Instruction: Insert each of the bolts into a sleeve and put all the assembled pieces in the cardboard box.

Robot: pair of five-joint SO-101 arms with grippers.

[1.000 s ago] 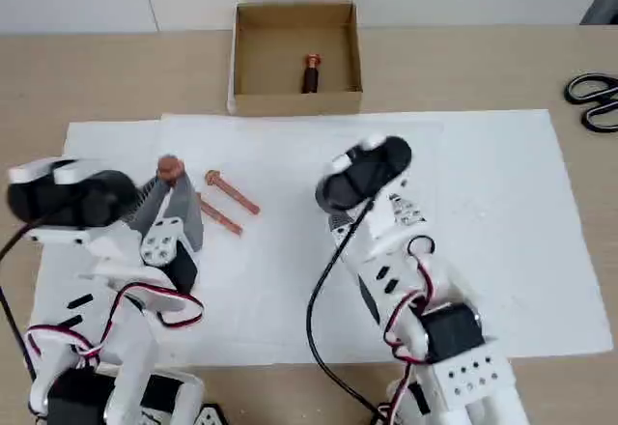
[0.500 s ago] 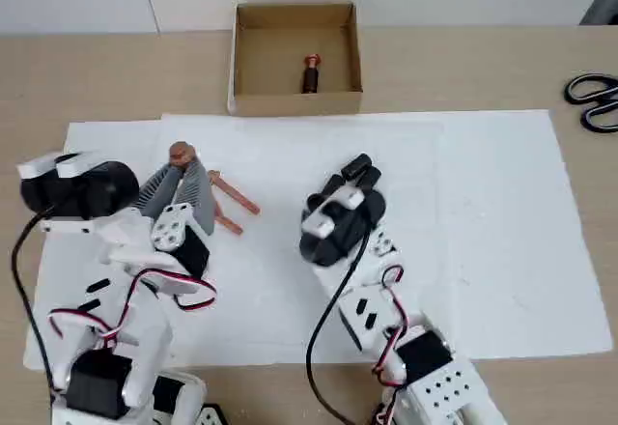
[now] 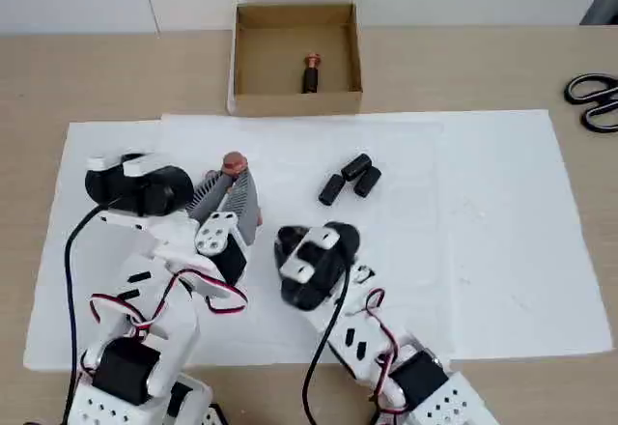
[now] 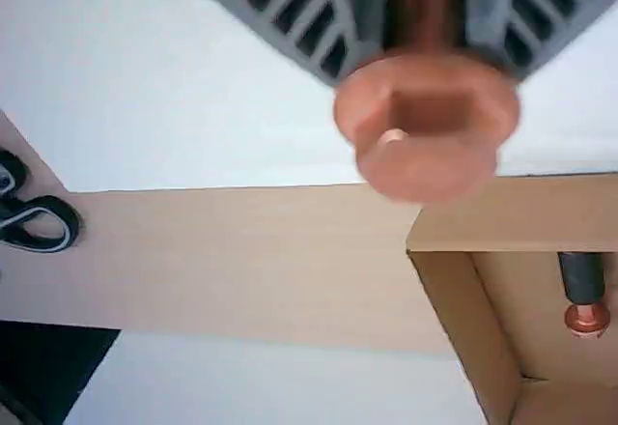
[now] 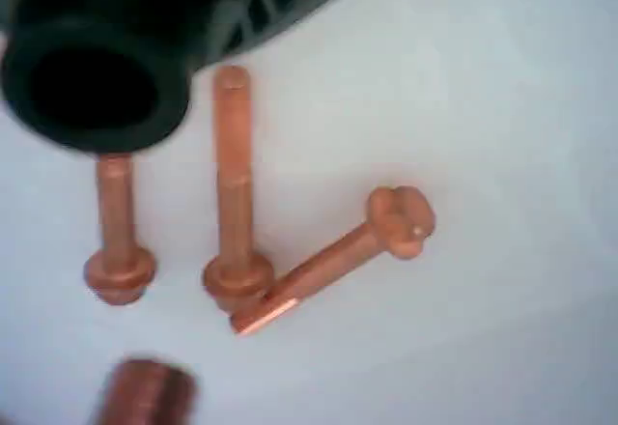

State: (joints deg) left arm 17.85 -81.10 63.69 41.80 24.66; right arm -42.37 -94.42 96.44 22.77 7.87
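My left gripper [image 3: 235, 182] is shut on a copper bolt [image 3: 233, 163], whose hex head [image 4: 425, 127] sticks out between the grey fingers [image 4: 290, 0]. My right gripper [image 5: 126, 29] is shut on a black sleeve [image 5: 92, 79] and sits just right of the left one, low over the white paper [image 3: 483, 212]. Three loose bolts [image 5: 232, 203] lie on the paper under the sleeve. Three more sleeves [image 3: 350, 179] lie near the middle. The cardboard box [image 3: 241, 58] at the back holds one assembled piece [image 3: 311, 72].
Scissors [image 3: 594, 99] lie on the wooden table at the far right. The right half of the paper is bare. Both arms' bases crowd the table's front edge.
The left gripper carried its bolt to the right. The right arm pulled back from the sleeves toward the front left, uncovering three of them.
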